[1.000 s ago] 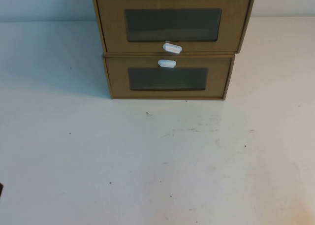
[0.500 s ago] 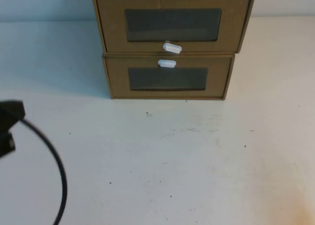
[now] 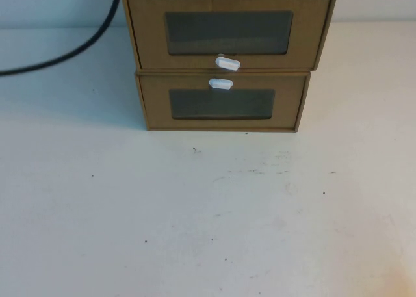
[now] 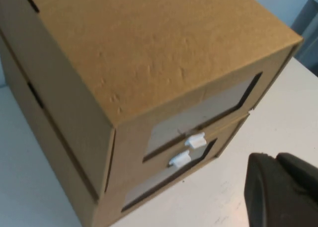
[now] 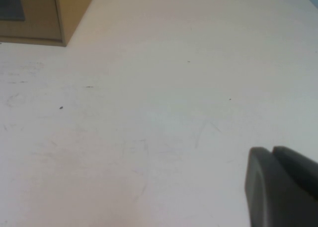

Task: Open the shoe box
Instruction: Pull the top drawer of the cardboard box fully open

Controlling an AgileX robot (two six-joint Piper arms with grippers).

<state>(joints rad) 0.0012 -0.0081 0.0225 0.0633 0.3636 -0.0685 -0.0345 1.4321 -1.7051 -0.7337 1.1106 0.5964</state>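
Logged two shoe boxes stacked at the far middle of the table (image 3: 195, 212), top box (image 3: 227, 30) on bottom box (image 3: 221, 108), both fronts closed flush, white handles (image 3: 227, 64) one just above the other, black cable (image 3: 71, 55) curving past on the left. Found left gripper (image 4: 275, 160) raised off the stack's front left corner, above the lid, fingers pressed together, holding nothing. Found right gripper (image 5: 272, 152) over bare table off the stack's front right, fingers likewise pressed together, empty.

upper shoe box (image 3: 148, 30): brown cardboard, dark window, white tab (image 3: 227, 64), drawer is seen shut | lower shoe box (image 3: 156, 105): same build, is stacked directly beneath, shut, is set at the table's (image 3: 208, 212) far side
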